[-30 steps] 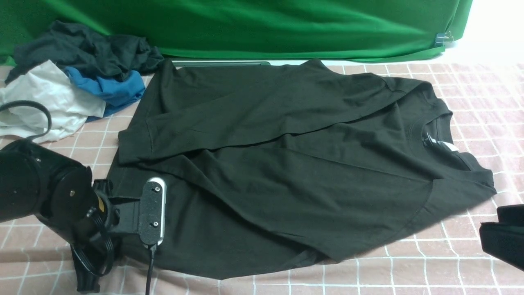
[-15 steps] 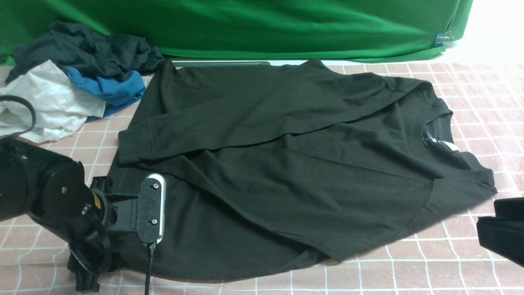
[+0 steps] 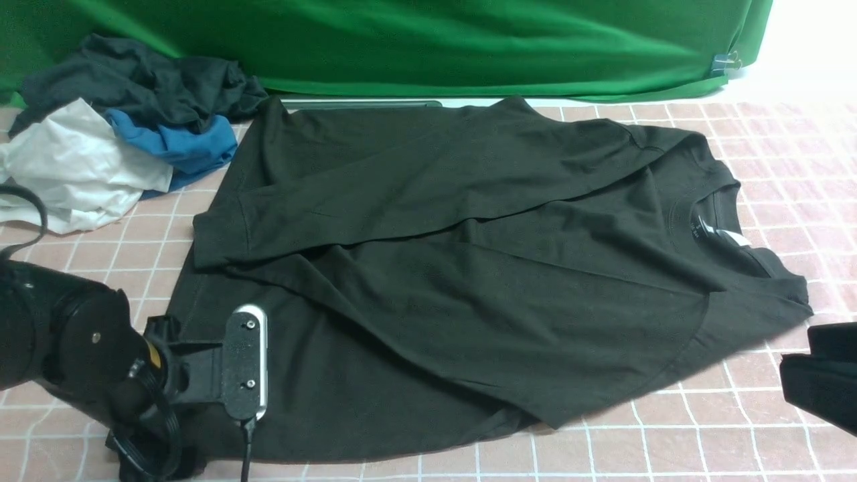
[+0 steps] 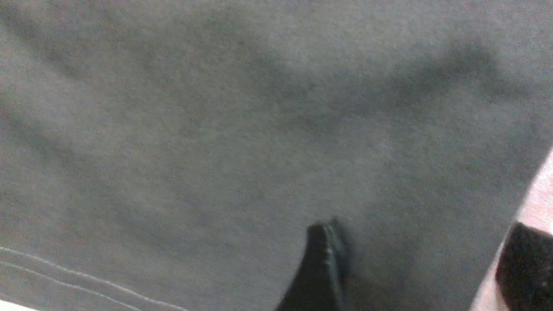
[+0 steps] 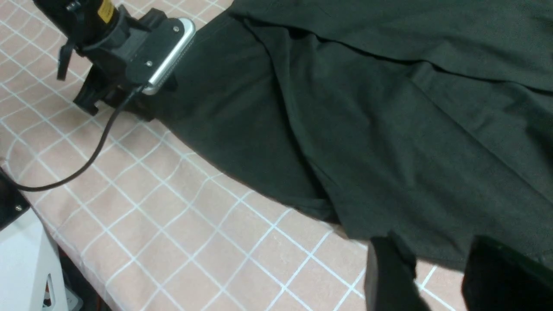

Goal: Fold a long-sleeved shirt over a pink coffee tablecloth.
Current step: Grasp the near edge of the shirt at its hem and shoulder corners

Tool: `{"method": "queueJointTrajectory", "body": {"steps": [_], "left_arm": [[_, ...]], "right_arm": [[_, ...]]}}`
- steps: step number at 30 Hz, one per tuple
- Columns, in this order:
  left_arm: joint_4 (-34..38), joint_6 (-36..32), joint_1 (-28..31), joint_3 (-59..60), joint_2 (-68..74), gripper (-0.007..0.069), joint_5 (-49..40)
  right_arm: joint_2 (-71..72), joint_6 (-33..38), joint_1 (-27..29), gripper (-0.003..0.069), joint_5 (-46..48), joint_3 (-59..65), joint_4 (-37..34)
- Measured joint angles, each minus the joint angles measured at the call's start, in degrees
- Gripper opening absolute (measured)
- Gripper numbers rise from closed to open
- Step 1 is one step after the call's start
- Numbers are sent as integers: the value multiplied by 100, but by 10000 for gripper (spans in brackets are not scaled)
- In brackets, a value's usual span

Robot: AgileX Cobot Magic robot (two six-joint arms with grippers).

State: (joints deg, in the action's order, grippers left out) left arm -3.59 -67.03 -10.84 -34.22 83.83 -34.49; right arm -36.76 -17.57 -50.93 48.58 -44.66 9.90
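Observation:
The black long-sleeved shirt (image 3: 469,268) lies spread on the pink coffee tablecloth (image 3: 736,435), collar and white neck label (image 3: 728,236) to the right, both sleeves folded across the body. My left gripper (image 4: 423,259) hovers low over the shirt's hem corner, open wide, with only flat fabric under it. One of its fingers (image 4: 322,263) is over the cloth and the other is at the shirt's edge. In the front view its wrist (image 3: 244,365) hides the jaws. My right gripper (image 5: 436,263) is open just off the shirt's near edge, holding nothing.
A heap of charcoal, blue and white clothes (image 3: 120,134) sits at the back left. A green backdrop (image 3: 428,47) hangs behind. The left arm's cable (image 5: 93,155) trails over the tablecloth near the table's front edge, where a white stand (image 5: 26,268) shows.
My left gripper has opened and let go of the shirt's hem, then drawn back toward the near edge. The hem corner now lies flat. The right arm has barely moved.

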Motion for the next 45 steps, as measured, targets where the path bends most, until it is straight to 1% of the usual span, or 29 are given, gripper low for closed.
{"method": "queueJointTrajectory", "body": {"steps": [1, 3, 4, 5, 6, 8, 10, 12, 18, 22, 24, 26, 27, 28, 32, 40, 43, 44, 45], "left_arm": [[-55, 16, 0, 29, -44, 571, -48], [-251, 131, 0, 34, -108, 596, -78], [-432, 267, 0, 34, -154, 605, -71], [-462, 291, 0, 34, -154, 605, -66], [-725, 459, 0, 34, -183, 605, -67], [-1057, 671, 0, 34, -194, 585, -47], [-1167, 760, 0, 34, -194, 568, -1], [-1301, 895, 0, 34, -194, 511, 179], [-1304, 949, 0, 37, -194, 363, 598], [-1202, 972, 0, 37, -188, 307, 548], [-1024, 954, 0, 37, -183, 302, 427], [-804, 650, 0, 37, -183, 302, 176], [-804, 650, 0, 37, -183, 304, 155], [-737, 453, 0, 37, -183, 314, 29], [-699, 351, 0, 37, -176, 335, -22], [-780, 255, 0, 26, 54, 340, -59], [-786, 255, 0, 26, 65, 307, -64], [-786, 255, 0, 26, 54, 286, -74], [-786, 249, 0, 26, 40, 248, -88]], "right_arm": [[0, 1, 0, 241, 0, 0, 0], [0, 7, 0, 241, -12, 0, 0], [0, 7, 0, 241, -16, 0, 0], [0, 7, 0, 241, -16, 0, 0], [0, 7, 0, 241, -16, 0, 0], [0, 7, 0, 241, -16, 0, -5], [0, 7, 0, 241, -16, 0, -10], [0, 7, 0, 241, -16, 0, -41], [0, 8, 0, 239, -16, 0, -73], [0, 8, 0, 239, -18, 0, -102], [0, 13, 0, 239, -18, 0, -102], [0, 13, 0, 239, -18, 0, -109], [0, 13, 0, 239, -18, 0, -109], [0, 13, 0, 239, -18, 0, -109], [0, 13, 0, 239, -28, 0, -109], [0, 12, 0, 239, -192, 0, -109], [0, 12, 0, 239, -213, 0, -109], [0, 12, 0, 239, -215, 0, -109], [0, 12, 0, 239, -219, 0, -109]]}}
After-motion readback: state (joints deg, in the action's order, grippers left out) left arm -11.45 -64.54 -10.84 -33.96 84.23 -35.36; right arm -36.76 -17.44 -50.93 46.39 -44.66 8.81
